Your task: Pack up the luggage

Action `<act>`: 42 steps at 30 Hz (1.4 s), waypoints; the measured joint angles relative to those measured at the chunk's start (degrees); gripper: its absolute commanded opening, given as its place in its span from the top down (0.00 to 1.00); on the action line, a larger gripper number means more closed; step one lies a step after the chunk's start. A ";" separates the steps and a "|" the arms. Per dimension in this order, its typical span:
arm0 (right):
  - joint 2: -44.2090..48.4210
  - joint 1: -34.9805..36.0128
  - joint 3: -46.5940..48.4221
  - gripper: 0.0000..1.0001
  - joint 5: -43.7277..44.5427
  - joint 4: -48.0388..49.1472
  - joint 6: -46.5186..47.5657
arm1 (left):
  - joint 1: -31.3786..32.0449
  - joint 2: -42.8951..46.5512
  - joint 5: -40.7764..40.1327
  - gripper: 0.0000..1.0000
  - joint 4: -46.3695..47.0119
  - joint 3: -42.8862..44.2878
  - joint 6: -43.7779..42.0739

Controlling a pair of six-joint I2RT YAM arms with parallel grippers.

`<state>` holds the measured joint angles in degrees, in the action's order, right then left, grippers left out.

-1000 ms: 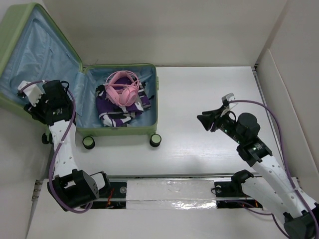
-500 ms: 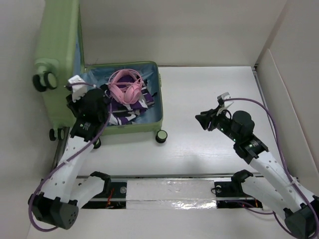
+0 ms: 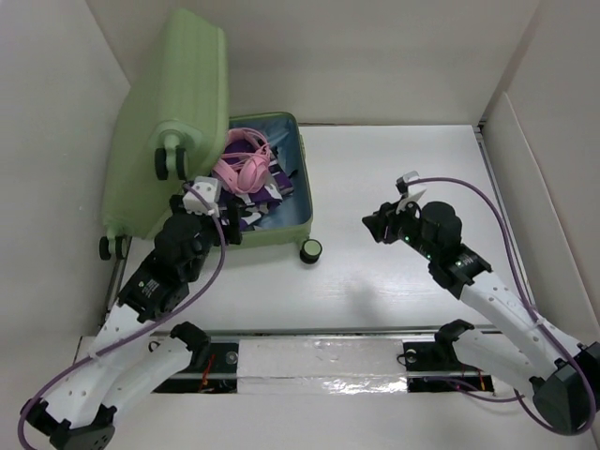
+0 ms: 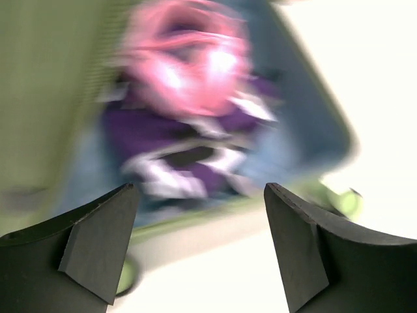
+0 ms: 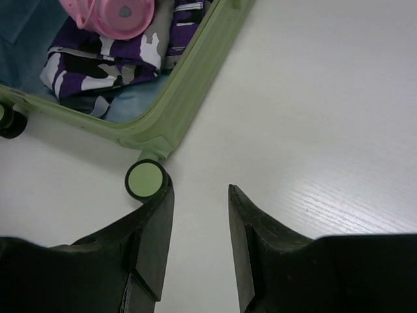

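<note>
luggage (image 3: 178,112) lid stands tilted up; left claw (image 4: 201,195) and right claw (image 5: 199,189) both released, empty.

In the upper left of my overhead view I see pink headphones (image 3: 240,169) lying on a bundled purple, white and black garment (image 3: 261,195), the two touching. My right wrist view catches the same pair at its top left edge, with one earcup resting on the cloth. The left wrist view is blurred, and I make out only pink over purple there. The white desk (image 3: 394,159) fills the middle and right of the overhead frame. Pale walls (image 3: 375,56) close it in at the back and sides, and a strip of shiny tape (image 3: 319,361) runs along the bottom.
</note>
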<state>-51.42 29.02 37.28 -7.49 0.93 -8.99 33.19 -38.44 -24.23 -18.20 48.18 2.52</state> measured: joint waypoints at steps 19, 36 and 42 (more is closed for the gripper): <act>1.40 0.70 0.42 0.82 5.84 0.79 -0.04 | 14.95 -34.32 56.43 0.45 -4.96 23.82 -2.93; 0.42 1.31 0.37 0.98 8.31 0.85 -0.24 | -44.06 -28.81 10.71 0.61 11.85 18.60 23.87; 1.77 1.62 0.37 0.97 8.33 0.79 -0.24 | -49.13 -37.46 8.02 0.62 13.33 13.03 26.12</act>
<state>-49.65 30.63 37.65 0.84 1.72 -9.23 -15.94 -75.90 -16.21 -4.86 61.21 28.64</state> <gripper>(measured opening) 0.030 0.385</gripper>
